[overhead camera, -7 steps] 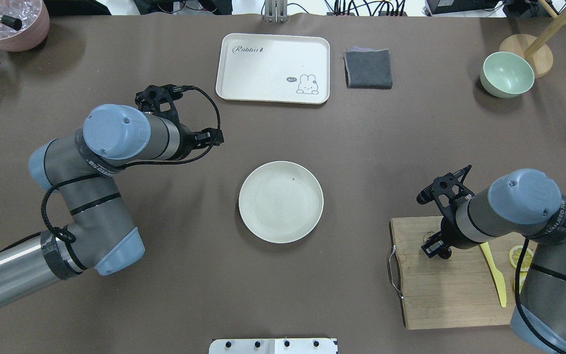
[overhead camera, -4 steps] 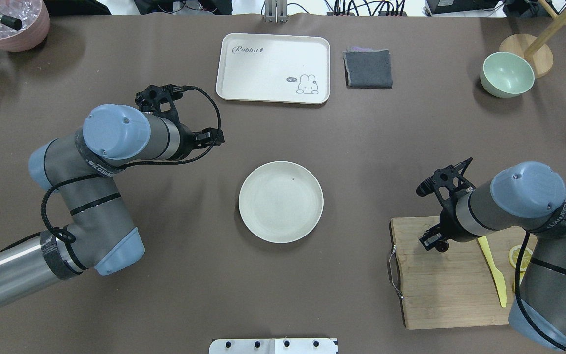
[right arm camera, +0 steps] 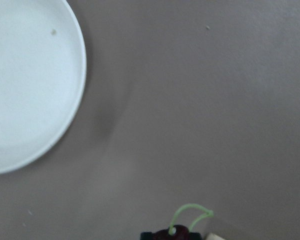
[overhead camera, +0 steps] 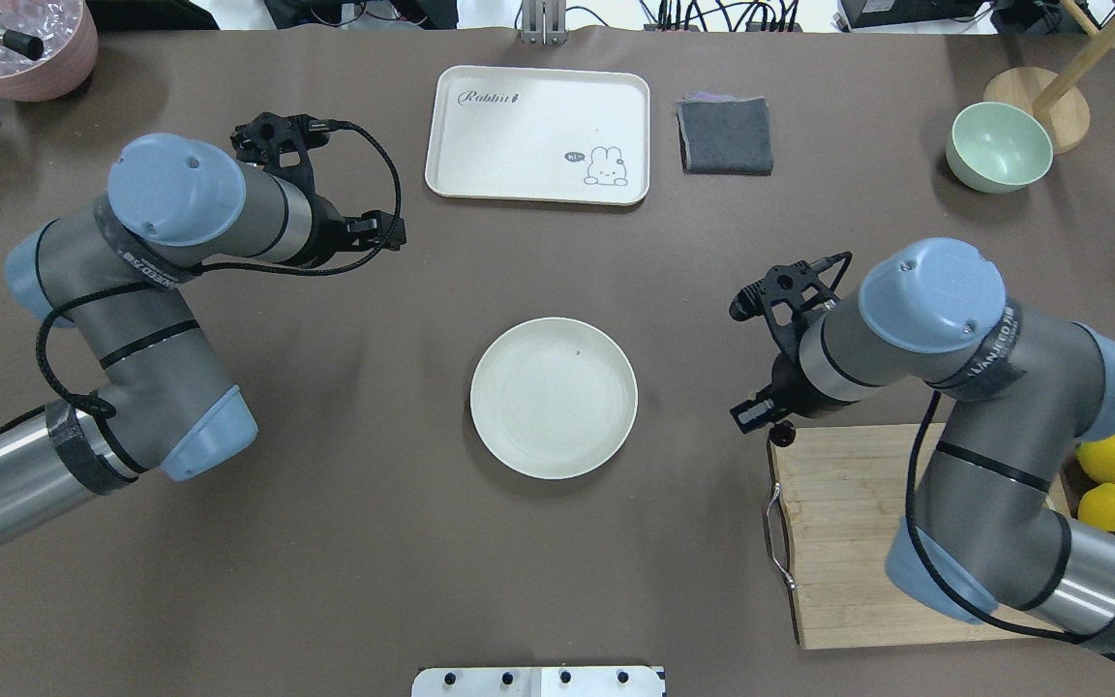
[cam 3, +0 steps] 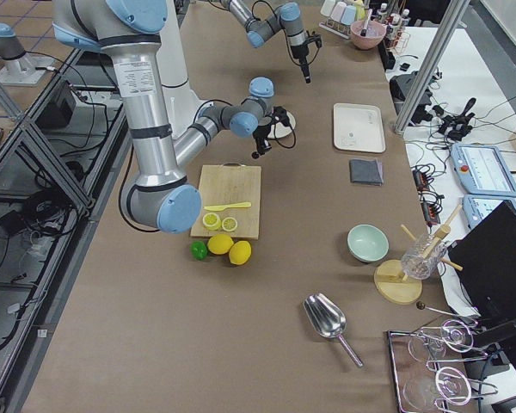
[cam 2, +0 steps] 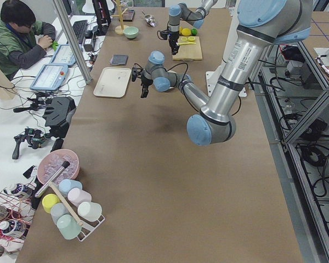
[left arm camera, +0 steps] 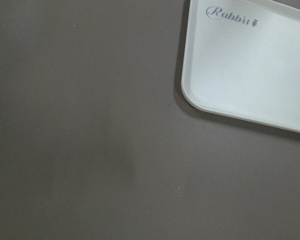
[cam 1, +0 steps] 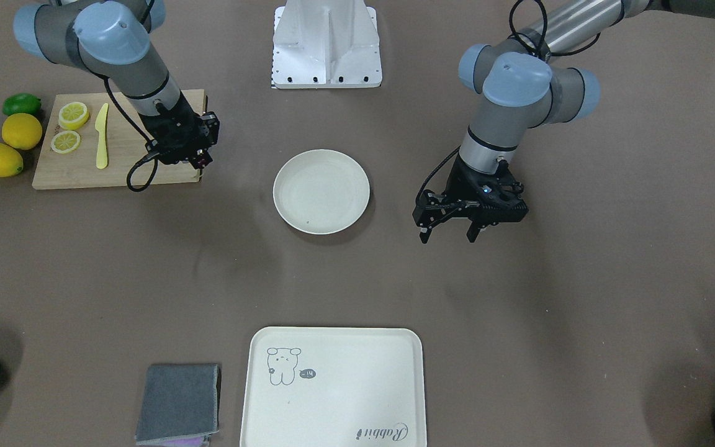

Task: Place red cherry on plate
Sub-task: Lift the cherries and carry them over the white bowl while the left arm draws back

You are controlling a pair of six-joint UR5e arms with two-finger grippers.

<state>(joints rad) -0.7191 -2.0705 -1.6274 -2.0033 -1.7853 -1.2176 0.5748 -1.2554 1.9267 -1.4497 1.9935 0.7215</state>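
Observation:
The round off-white plate [overhead camera: 554,397] lies bare at the table's middle. My right gripper [cam 1: 198,162] hangs above the cutting board's corner nearest the plate, to the plate's right in the overhead view. It is shut on the red cherry [overhead camera: 783,436], whose dark maroon body and green stem [right arm camera: 182,227] show at the bottom of the right wrist view, with the plate [right arm camera: 30,85] at upper left. My left gripper [cam 1: 446,236] is open and holds nothing, hovering over bare table on the plate's other side.
A wooden cutting board [overhead camera: 858,542] carries lemon slices [cam 1: 74,115] and a yellow knife [cam 1: 102,143]. Lemons [cam 1: 21,130] and a lime [cam 1: 21,103] lie beside it. At the far side are the cream tray [overhead camera: 538,134], a grey cloth [overhead camera: 725,136] and a green bowl [overhead camera: 998,147].
My right arm has swung off the cutting board towards the plate, carrying the cherry. My left arm has drawn back to the left, away from the plate.

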